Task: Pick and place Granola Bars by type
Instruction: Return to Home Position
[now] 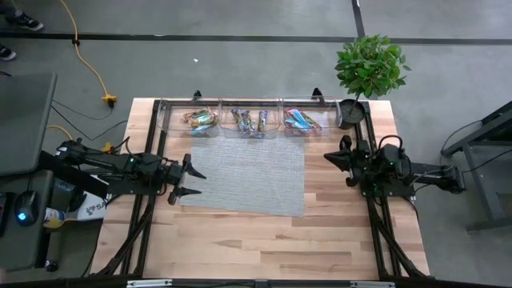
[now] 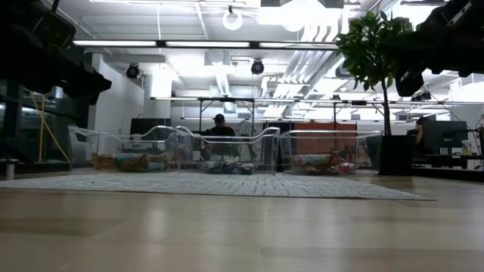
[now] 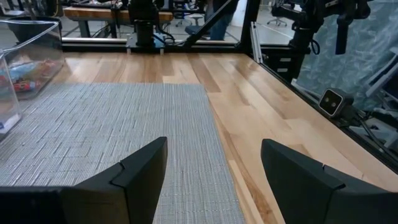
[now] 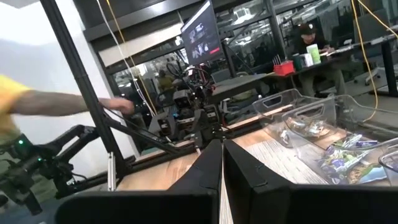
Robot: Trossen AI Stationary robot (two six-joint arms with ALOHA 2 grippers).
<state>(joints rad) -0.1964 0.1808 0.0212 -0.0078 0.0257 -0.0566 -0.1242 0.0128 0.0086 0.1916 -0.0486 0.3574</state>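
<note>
The granola bars lie in three clear bins along the table's far edge. The left bin (image 1: 200,120) holds the tan-green bars, the middle bin (image 1: 250,122) the dark purple-silver ones, and the right bin (image 1: 302,122) the light blue ones with pink ends. The low view shows the same bins (image 2: 227,151) standing in a row. My left gripper (image 1: 192,180) hovers open over the left edge of the grey mat (image 1: 248,172), with its fingers (image 3: 143,171) apart above the weave. My right gripper (image 1: 332,158) waits shut off the mat's right edge, its fingers (image 4: 211,168) pressed together.
A potted plant (image 1: 370,68) and a black pot (image 1: 350,112) stand at the far right corner, beside the right bin. Bare wood (image 1: 264,244) lies on the mat's near side. A person's arm in a yellow sleeve (image 4: 62,106) shows beyond the table. Another person (image 2: 219,125) sits in the room behind.
</note>
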